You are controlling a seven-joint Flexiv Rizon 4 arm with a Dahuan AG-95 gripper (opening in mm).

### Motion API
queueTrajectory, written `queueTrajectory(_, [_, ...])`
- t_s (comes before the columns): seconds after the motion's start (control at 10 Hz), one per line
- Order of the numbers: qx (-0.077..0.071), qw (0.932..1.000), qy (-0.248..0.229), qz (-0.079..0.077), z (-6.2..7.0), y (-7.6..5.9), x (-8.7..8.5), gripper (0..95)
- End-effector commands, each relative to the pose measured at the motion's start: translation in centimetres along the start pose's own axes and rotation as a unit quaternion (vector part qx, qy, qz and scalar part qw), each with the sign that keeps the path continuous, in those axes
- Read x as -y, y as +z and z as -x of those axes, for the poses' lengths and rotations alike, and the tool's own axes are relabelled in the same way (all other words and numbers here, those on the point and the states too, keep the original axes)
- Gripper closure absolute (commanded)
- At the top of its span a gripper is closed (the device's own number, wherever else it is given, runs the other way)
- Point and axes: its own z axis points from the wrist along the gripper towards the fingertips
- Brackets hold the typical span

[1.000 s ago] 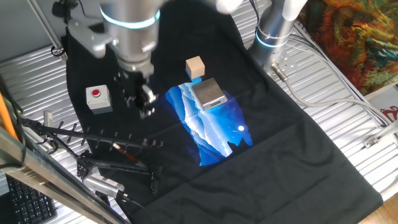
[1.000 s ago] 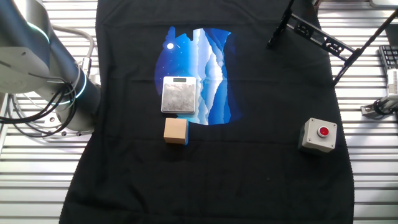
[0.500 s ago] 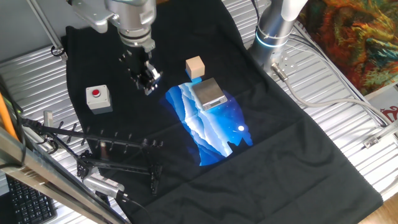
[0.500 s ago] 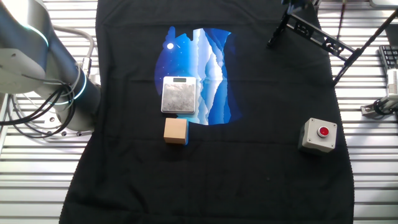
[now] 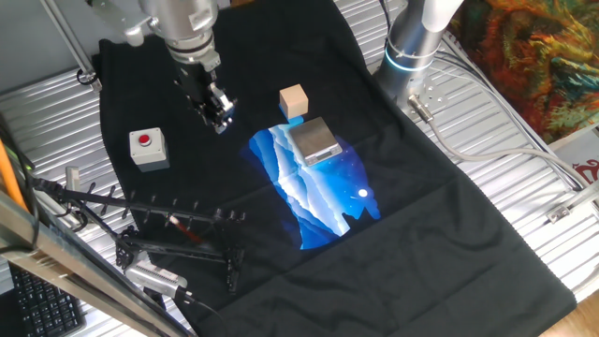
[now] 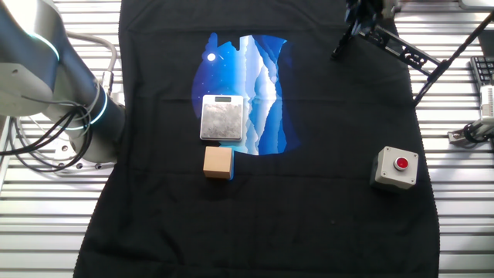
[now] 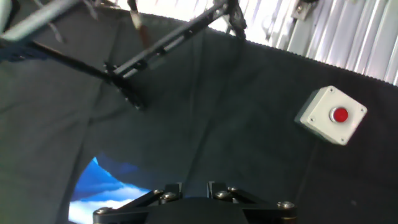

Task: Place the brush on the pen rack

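One fixed view: we note the gripper [image 5: 217, 114], empty, jaw state unclear, has retreated from the pen rack [image 5: 178, 229], where the brush [image 5: 184, 227] now hangs.

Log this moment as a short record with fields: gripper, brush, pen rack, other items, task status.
gripper: gripper raised above the black cloth, holding nothing; jaw state unclear
brush: brush hangs from the pen rack, red shaft with a pale tip
pen rack: pen rack, low black frame with short pegs, near the cloth's edge
other items: grey button box with red button; wooden cube; silver scale on the blue print
task status: brush appears placed on the rack; gripper is apart from it
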Motion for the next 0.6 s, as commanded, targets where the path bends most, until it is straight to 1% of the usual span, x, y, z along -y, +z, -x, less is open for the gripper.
queueTrajectory(0.1, [0.000,1.0000,-0.007,0.001,-1.19,1.75,0.58,76.0])
queueTrajectory(0.3, [-0.003,0.9999,-0.015,-0.003,-1.19,1.85,0.66,76.0])
queueTrajectory(0.4, [-0.004,0.9998,-0.019,-0.002,-1.20,1.82,0.64,76.0])
queueTrajectory(0.6, [-0.012,0.9995,-0.029,-0.001,-1.22,1.78,0.61,76.0])
